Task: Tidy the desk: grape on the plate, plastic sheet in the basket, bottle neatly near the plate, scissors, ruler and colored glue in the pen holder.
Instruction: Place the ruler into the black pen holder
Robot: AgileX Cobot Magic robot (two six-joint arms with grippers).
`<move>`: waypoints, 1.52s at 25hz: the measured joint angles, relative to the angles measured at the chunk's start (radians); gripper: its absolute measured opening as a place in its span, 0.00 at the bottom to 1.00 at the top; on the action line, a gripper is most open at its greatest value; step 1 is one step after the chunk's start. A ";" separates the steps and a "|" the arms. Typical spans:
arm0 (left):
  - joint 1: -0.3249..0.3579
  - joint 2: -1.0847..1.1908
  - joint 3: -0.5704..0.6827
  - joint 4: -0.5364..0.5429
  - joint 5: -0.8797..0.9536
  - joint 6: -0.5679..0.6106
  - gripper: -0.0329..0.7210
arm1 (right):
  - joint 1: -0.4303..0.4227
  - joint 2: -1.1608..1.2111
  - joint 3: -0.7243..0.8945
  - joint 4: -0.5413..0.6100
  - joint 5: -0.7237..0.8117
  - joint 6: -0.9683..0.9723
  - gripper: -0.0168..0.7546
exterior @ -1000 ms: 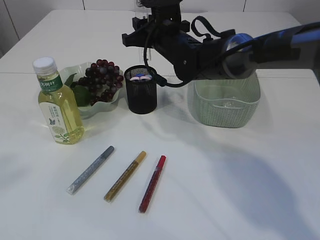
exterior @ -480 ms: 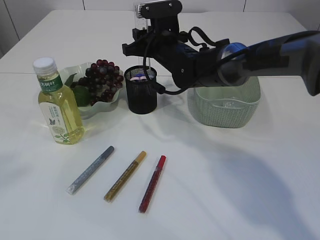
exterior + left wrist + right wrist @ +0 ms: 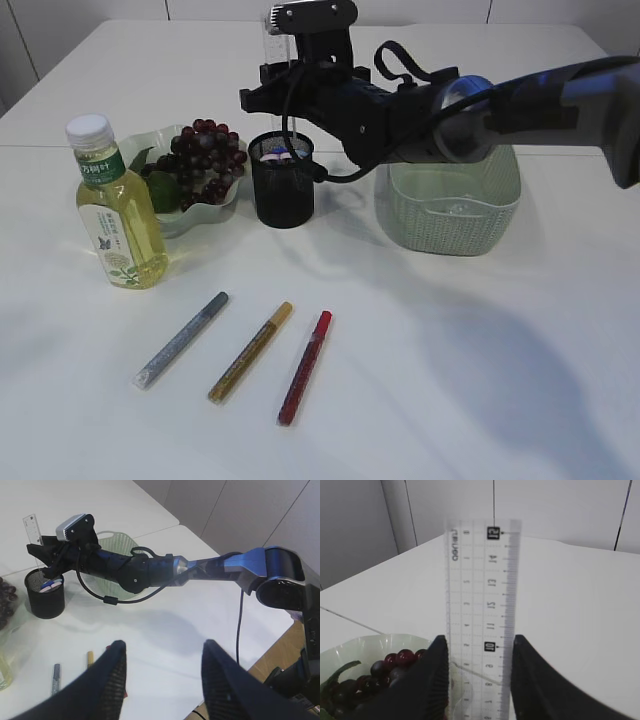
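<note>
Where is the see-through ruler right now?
The ruler stands upright in the right gripper, above the black pen holder beside the grapes.

The clear ruler (image 3: 481, 615) shows its scale plainly in the right wrist view: boxed 15 at the top end, then 14, 13, 12, 11 running down, a boxed 10 lower, with small lettering along one edge too faint to read. The bottle (image 3: 112, 205) carries a green-and-white label; its print is illegible.
</note>
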State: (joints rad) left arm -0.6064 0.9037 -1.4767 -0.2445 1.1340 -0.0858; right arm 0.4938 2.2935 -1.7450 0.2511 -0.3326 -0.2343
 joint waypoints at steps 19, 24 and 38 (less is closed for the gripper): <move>0.000 0.000 0.000 -0.021 -0.008 0.000 0.52 | 0.000 0.000 0.000 0.000 0.024 0.001 0.48; 0.000 0.000 0.000 -0.022 -0.009 0.000 0.52 | 0.000 0.000 0.000 0.000 0.033 0.002 0.55; 0.000 0.000 0.000 -0.022 -0.015 0.000 0.52 | 0.000 -0.112 0.000 0.000 0.246 0.002 0.56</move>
State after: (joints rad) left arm -0.6064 0.9037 -1.4767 -0.2670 1.1194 -0.0858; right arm 0.4938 2.1818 -1.7455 0.2511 -0.0863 -0.2320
